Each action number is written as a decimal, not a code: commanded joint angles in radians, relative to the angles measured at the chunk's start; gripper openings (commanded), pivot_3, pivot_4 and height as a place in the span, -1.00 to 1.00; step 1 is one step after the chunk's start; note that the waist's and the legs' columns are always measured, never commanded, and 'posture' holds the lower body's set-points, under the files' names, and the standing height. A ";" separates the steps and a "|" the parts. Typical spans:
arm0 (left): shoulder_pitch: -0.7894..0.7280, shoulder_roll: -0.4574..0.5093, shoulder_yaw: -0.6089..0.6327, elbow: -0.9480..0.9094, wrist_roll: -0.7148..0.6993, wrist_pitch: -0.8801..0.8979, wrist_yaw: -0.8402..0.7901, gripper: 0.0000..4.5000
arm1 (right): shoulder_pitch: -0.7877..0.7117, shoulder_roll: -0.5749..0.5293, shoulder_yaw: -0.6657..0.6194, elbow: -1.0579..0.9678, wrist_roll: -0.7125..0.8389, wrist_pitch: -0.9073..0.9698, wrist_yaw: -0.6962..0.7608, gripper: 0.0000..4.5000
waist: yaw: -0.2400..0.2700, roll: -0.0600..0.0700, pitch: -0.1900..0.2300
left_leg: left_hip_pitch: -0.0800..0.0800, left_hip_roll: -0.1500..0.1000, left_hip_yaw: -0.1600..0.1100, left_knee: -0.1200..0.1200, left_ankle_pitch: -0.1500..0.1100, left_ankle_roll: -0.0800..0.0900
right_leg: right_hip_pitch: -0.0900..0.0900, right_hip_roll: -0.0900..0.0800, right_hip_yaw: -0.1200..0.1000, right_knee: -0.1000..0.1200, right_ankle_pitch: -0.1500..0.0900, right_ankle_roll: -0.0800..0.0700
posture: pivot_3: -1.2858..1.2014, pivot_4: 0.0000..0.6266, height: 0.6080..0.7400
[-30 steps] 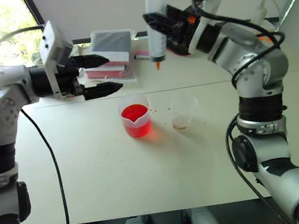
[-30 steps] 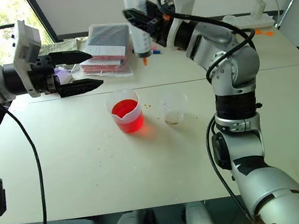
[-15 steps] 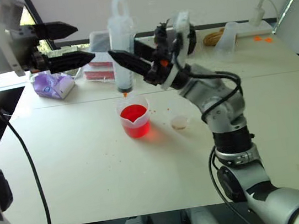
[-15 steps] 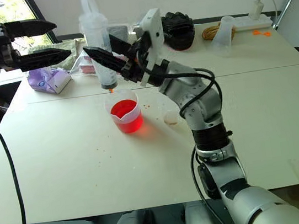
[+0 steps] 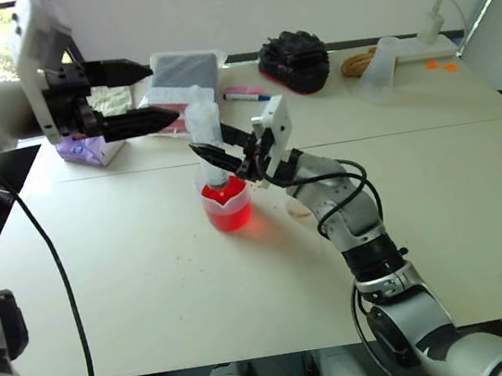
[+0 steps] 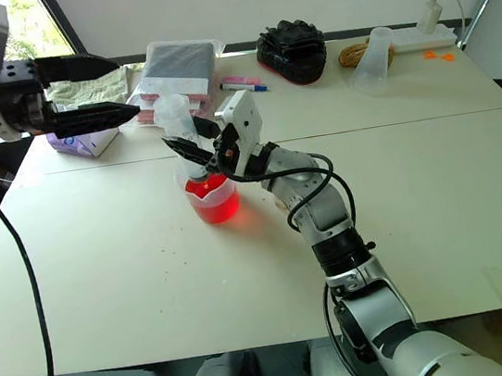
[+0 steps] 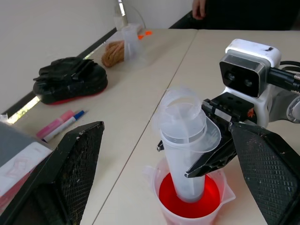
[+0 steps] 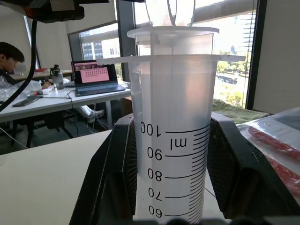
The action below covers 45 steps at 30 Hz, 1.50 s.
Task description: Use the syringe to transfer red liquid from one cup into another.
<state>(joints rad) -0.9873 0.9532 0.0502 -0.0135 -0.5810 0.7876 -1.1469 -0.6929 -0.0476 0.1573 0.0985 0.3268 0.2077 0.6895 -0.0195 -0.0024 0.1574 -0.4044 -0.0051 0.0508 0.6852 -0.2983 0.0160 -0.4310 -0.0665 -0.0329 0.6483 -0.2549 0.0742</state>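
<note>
While our right gripper (image 5: 221,158) stays clamped on the syringe (image 5: 207,147), its tip sits down in the red liquid (image 5: 225,194) of the spouted beaker (image 5: 227,205), near the middle of the white table (image 5: 153,286). To draw well we should keep the barrel upright and centred, the tip under the surface and off the beaker wall, then bring our left gripper (image 5: 126,98) over to the plunger top (image 7: 180,101) and pull slowly and straight so no air gets in. That left gripper hangs with its 2 fingers spread wide and empty, up and to the left of the beaker. We cannot make out the plain cup behind the right arm. Compared with 1 second ago, the syringe has come down from high above the table into the beaker, while the left gripper has also moved.
</note>
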 commanded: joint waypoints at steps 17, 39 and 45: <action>0.033 -0.104 0.005 0.080 0.135 -0.176 0.062 1.00 | 0.026 -0.015 0.023 -0.049 -0.039 -0.056 0.008 -0.35 | 0.001 -0.001 0.000 | 0.000 0.000 0.000 0.000 0.000 0.000 | 0.000 0.000 0.000 0.000 0.000 0.000 | 0.03 -0.52 1.00; 0.033 -0.115 0.030 0.014 0.037 -0.043 0.026 1.00 | 0.032 -0.024 0.032 -0.045 -0.052 -0.053 0.022 -0.35 | 0.002 -0.001 0.000 | 0.000 0.000 0.000 0.000 0.000 0.000 | 0.000 0.000 0.000 0.001 0.000 0.000 | 0.03 -0.52 1.00; 0.027 -0.137 0.010 0.039 0.058 -0.074 0.050 1.00 | 0.032 -0.026 0.033 -0.048 -0.051 -0.051 0.022 -0.35 | 0.002 -0.001 0.000 | 0.000 0.000 0.000 0.000 0.000 0.000 | 0.000 0.000 0.000 0.001 0.000 0.000 | 0.03 -0.52 1.00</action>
<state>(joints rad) -0.9387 0.8162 0.0445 0.0333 -0.5309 0.7328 -1.1062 -0.6554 -0.0786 0.1911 0.0845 0.2749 0.1690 0.7113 -0.0176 -0.0030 0.1576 -0.4043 -0.0047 0.0507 0.6853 -0.2982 0.0158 -0.4312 -0.0661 -0.0324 0.6490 -0.2549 0.0741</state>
